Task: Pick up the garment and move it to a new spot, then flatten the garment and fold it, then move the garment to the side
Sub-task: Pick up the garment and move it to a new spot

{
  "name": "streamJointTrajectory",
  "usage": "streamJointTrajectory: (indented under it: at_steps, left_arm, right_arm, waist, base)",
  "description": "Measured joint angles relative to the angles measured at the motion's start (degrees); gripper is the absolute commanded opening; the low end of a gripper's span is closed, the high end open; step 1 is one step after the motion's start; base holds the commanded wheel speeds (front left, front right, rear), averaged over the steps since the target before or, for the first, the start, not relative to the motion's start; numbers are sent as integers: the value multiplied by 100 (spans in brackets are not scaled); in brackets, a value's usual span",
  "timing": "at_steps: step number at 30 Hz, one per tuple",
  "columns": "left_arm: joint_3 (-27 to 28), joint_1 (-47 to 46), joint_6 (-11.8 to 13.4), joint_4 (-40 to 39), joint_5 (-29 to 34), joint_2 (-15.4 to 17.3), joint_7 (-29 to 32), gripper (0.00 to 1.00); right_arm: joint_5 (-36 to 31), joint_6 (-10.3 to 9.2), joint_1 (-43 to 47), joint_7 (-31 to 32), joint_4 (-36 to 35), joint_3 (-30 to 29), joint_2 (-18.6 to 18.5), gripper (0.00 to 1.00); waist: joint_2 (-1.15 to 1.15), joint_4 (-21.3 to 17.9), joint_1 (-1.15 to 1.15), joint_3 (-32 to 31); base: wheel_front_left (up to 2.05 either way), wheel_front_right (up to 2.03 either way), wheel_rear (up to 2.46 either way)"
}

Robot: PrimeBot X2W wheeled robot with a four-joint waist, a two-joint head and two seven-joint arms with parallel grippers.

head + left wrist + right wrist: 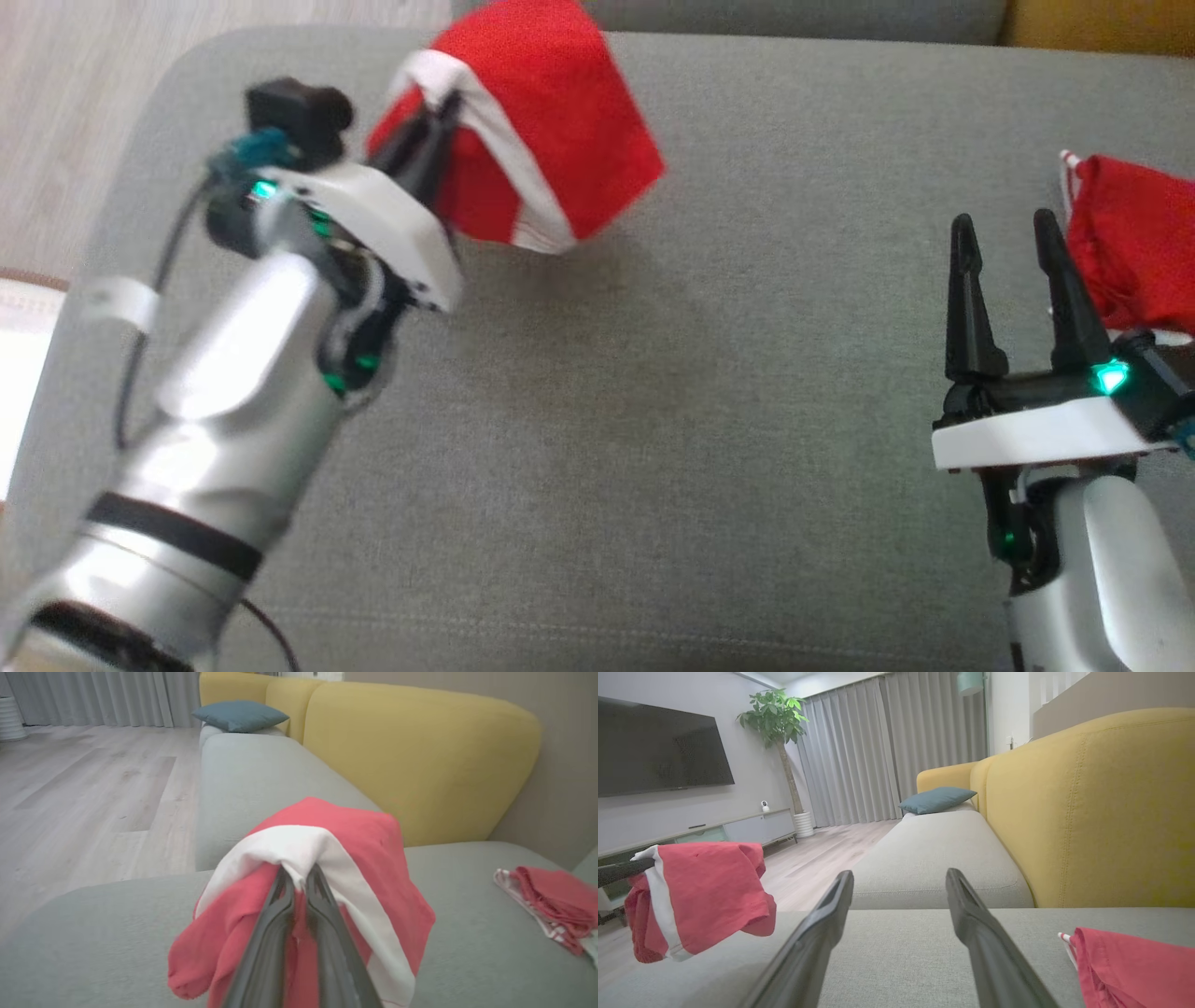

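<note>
And the left gripper (299, 868) is clamped on the red-and-white garment (551, 121) — held clear above the grey sofa seat (700, 420), far left. The right gripper (1004, 233) has fingers apart, empty — near right, beside a red cloth (1134, 243).

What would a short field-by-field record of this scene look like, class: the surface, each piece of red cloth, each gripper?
Seat: grey sofa
Held garment: red, white band, lifted off the seat
Left gripper: shut on the held garment
Right gripper: open, empty
Second garment: red, lying on the seat, right side
</note>
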Motion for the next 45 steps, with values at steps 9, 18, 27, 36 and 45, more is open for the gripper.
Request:
streamJointTrajectory:
  at_steps: [9, 18, 27, 36, 45]
  left_arm:
    - [-126, 595, 724, -715, -134, -721, -22, 0]
    - [-669, 659, 1265, -480, 225, -1105, -277, 0]
    - [-1444, 728, 1352, 246, 491, -1144, -383, 2]
    - [-2404, 870, 1044, 375, 287, -1148, -265, 100]
    - [-2369, 898, 1115, 365, -29, -1149, -611, 100]
  right_arm:
    - [49, 0, 80, -33, 99, 35, 1, 100]
    - [99, 0, 73, -68, 166, 122, 1, 100]
    - [186, 0, 51, -149, 268, 200, 2, 100]
    - [185, 0, 10, -225, 401, 170, 2, 100]
    - [178, 0, -28, -222, 469, 107, 2, 100]
  waist:
    - [0, -273, 0, -159]
    - [0, -608, 0, -63]
    - [0, -962, 0, 92]
    - [0, -1051, 0, 175]
    - [0, -759, 0, 6]
  base:
    - [0, 0, 0]
    - [0, 0, 0]
    - [0, 0, 0]
    - [0, 0, 0]
    - [0, 0, 0]
